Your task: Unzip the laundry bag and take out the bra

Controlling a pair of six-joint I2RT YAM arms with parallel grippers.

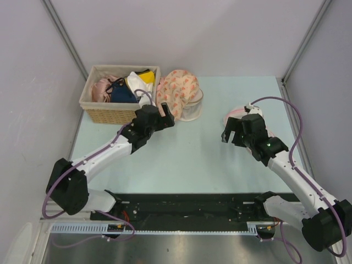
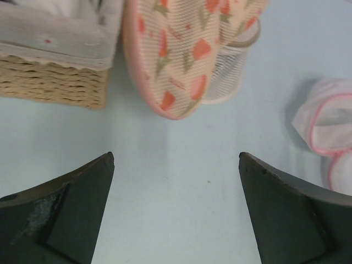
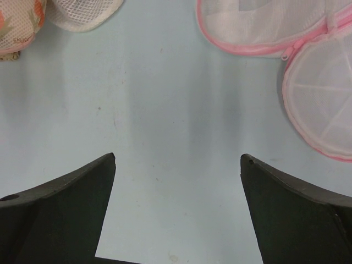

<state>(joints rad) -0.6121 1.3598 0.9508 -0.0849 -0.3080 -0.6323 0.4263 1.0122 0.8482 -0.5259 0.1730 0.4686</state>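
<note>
Pale-blue table (image 1: 192, 159); laundry bag (image 1: 177, 92) upper centre, propped on cylindrical mesh bag (image 1: 193, 110). Left gripper (image 1: 165, 114), right gripper (image 1: 231, 132) both wide apart, empty. Zipper pull unseen: pinching fabric may just drag bag.

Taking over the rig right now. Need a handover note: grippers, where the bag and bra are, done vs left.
Left gripper: open, empty, just short of the bag.
Right gripper: open, empty, over bare table beside the round white mesh bag with pink rim.
Cream-peach fabric laundry bag with pink-red prints: propped between the wicker basket and a small cylindrical white mesh bag, untouched; its pink edge looks closed.
Bra: not visible.
Done: nothing.
Left: grasp the bag, unzip it, pull the bra out.
</note>
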